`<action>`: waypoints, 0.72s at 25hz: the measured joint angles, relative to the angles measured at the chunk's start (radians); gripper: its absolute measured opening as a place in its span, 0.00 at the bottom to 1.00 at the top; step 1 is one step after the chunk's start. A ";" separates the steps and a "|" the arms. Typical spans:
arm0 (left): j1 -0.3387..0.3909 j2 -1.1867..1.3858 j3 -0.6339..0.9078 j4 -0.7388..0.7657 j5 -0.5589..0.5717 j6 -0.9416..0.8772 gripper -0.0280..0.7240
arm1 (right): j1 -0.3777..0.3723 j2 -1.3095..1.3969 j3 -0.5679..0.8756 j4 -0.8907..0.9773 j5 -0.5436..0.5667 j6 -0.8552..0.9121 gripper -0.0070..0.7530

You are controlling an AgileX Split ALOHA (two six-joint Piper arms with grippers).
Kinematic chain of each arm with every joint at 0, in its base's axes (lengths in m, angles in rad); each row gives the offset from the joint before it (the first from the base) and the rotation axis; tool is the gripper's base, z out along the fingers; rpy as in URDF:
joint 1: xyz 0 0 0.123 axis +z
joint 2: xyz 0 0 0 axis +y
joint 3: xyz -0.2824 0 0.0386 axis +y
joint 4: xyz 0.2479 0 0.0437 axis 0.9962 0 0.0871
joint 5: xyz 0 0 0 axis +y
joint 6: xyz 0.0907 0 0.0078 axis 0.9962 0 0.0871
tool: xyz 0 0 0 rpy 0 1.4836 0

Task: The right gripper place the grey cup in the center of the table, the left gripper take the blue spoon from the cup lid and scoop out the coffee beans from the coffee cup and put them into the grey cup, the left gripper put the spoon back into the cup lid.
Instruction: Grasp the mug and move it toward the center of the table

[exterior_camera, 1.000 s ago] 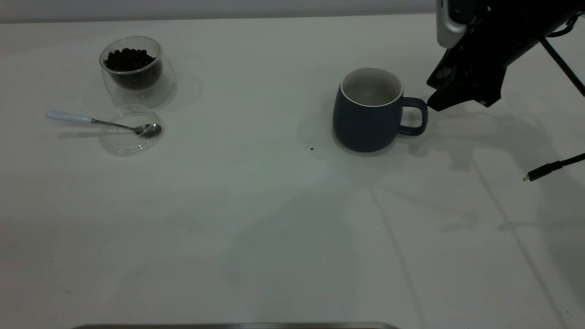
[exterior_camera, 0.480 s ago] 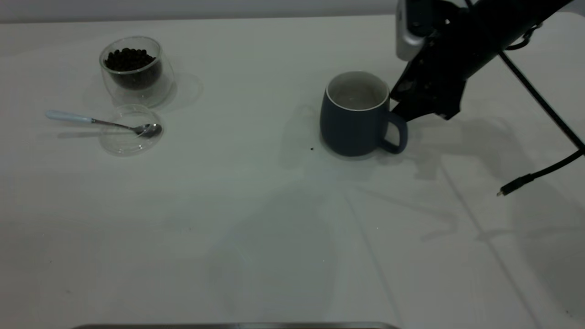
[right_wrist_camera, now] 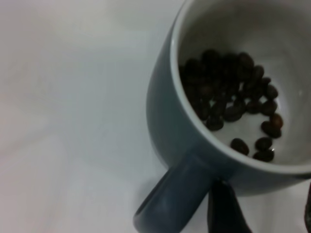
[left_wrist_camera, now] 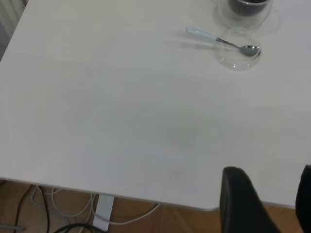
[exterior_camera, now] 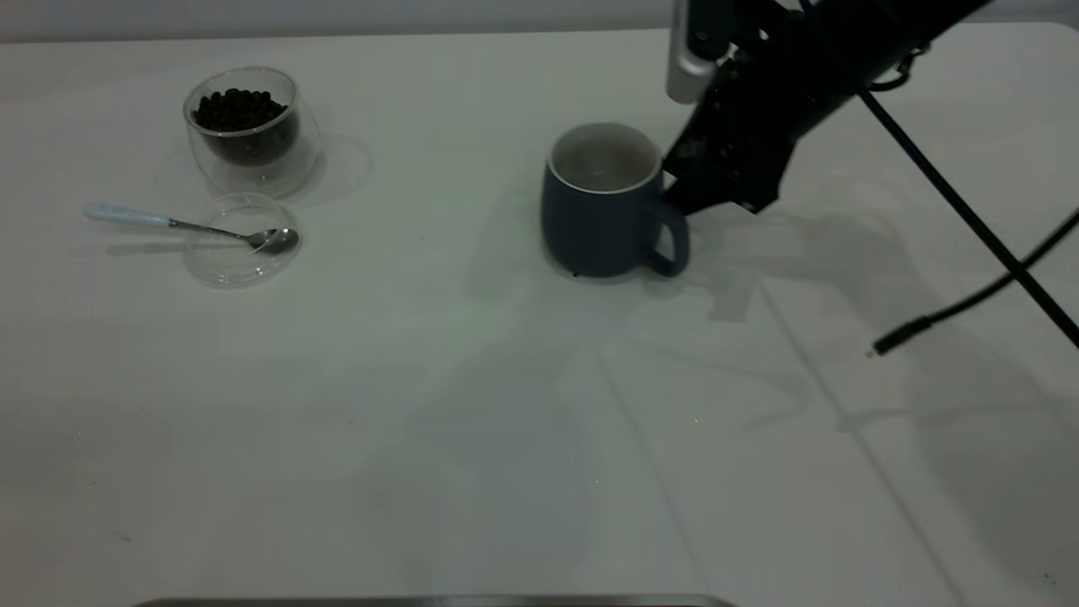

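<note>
The grey cup (exterior_camera: 603,211) stands upright near the table's middle, its handle toward the front right. My right gripper (exterior_camera: 712,201) is open and presses against the cup by the handle. In the right wrist view (right_wrist_camera: 265,211) one finger (right_wrist_camera: 223,211) touches the cup (right_wrist_camera: 194,141) beside the handle, and coffee beans (right_wrist_camera: 228,102) lie inside it. The coffee cup (exterior_camera: 251,131) with beans (exterior_camera: 238,110) stands at the far left. The blue spoon (exterior_camera: 185,224) rests with its bowl on the cup lid (exterior_camera: 240,253). My left gripper (left_wrist_camera: 272,194) is open over the table's edge, out of the exterior view.
A loose black cable with a plug (exterior_camera: 893,341) hangs over the right part of the table (exterior_camera: 421,379). A dark speck (exterior_camera: 575,274) lies at the cup's base. The left wrist view shows the table's edge (left_wrist_camera: 121,194) with floor cables below.
My right gripper has moved left and the grey cup has slid left with it, toward the table's middle. Its handle has turned toward the front. Spoon, lid and coffee cup have not moved.
</note>
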 joint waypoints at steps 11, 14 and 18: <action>0.000 0.000 0.000 0.000 0.000 -0.001 0.51 | 0.090 0.047 -0.061 0.097 -0.009 0.000 0.49; 0.000 0.000 0.000 0.000 0.000 -0.001 0.51 | 0.107 0.065 -0.090 0.140 -0.006 0.000 0.49; 0.000 0.000 0.000 0.000 0.000 -0.001 0.51 | 0.117 0.071 -0.107 0.180 -0.008 0.000 0.49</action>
